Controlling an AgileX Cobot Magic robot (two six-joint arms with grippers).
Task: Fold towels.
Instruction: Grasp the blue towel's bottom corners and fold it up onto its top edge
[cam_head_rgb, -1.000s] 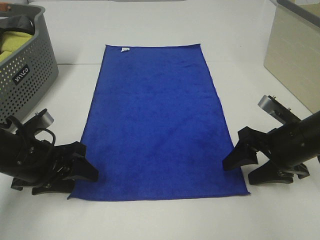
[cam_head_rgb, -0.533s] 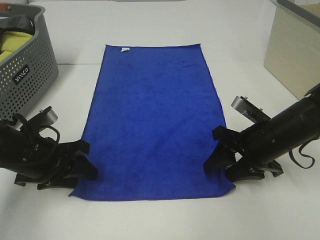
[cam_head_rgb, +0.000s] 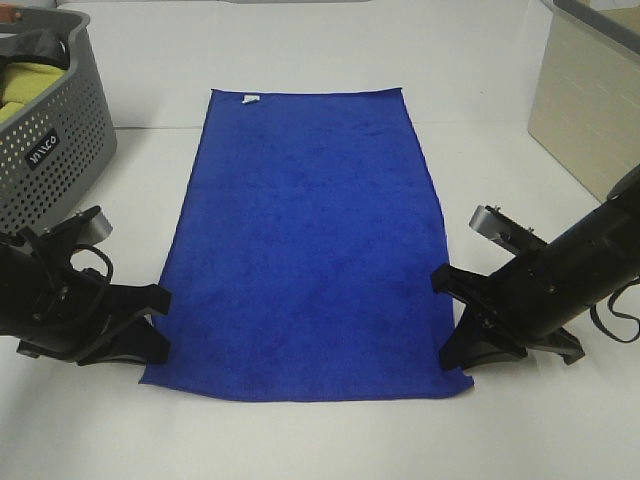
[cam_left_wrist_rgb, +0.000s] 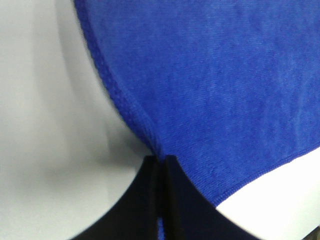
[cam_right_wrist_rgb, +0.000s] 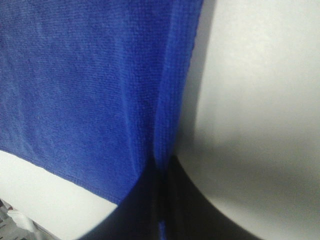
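From the high camera, the royal-blue towel (cam_head_rgb: 310, 240) lies spread flat on the white table (cam_head_rgb: 320, 50), long sides running away from the robot, with its white tag (cam_head_rgb: 248, 99) at the far left corner. Only this view takes in the surroundings: a grey perforated basket (cam_head_rgb: 50, 150) holding a yellow-green cloth (cam_head_rgb: 25, 85) at far left, and a beige box (cam_head_rgb: 590, 110) at far right. It also shows both arms reaching in low from the sides. The left gripper (cam_head_rgb: 155, 325) meets the towel's left long edge close to the near corner. The right gripper (cam_head_rgb: 458, 322) meets the right long edge at about the same place, and both bodies are angled down toward the table. What this view cannot settle, the wrist cameras do. In the left wrist view the black jaws are pressed together, with the stitched hem running into them and a sliver of blue in the seam between. The right wrist view shows the same, its jaws closed on the hem of the opposite edge, with bare table beside it.
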